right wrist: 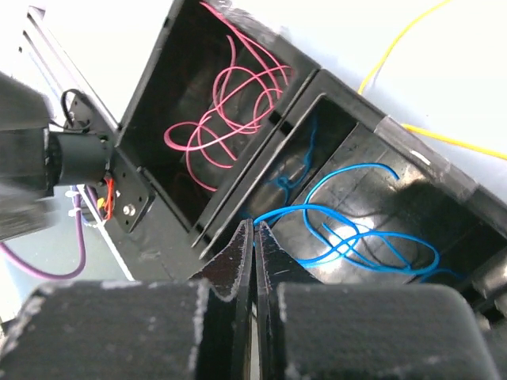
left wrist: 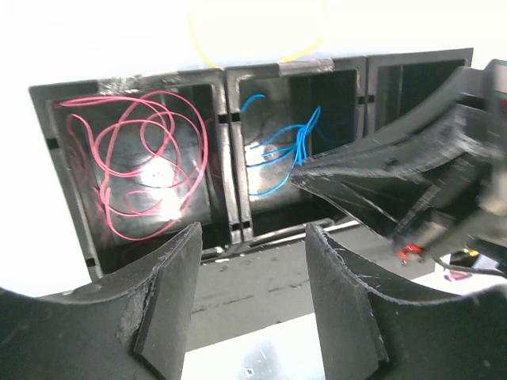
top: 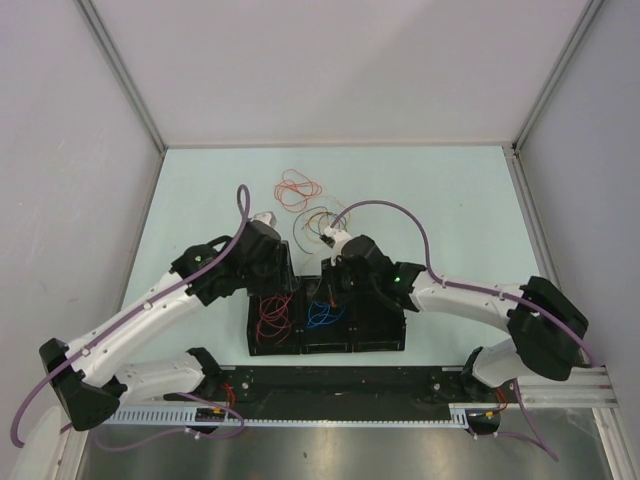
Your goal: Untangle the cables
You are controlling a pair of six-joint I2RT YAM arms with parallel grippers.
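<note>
A black three-compartment bin [top: 303,340] stands in front of the arm bases. Red cables [left wrist: 135,158] lie coiled in its left compartment and blue cables [left wrist: 277,154] in the middle one. My right gripper [right wrist: 254,227] is shut, with a blue cable [right wrist: 348,210] running out from its tips over the middle compartment. In the left wrist view my left gripper [left wrist: 253,237] is open and empty, near the left compartment. Orange-red loops [top: 298,188] and a mixed tangle [top: 315,222] of cables lie on the table beyond the bin.
The bin's right compartment [left wrist: 404,87] looks dark, its contents hidden. A yellow cable [right wrist: 396,43] runs over the table just past the bin. White walls enclose the table on three sides. Thick lilac arm cables [top: 400,215] arch above both arms.
</note>
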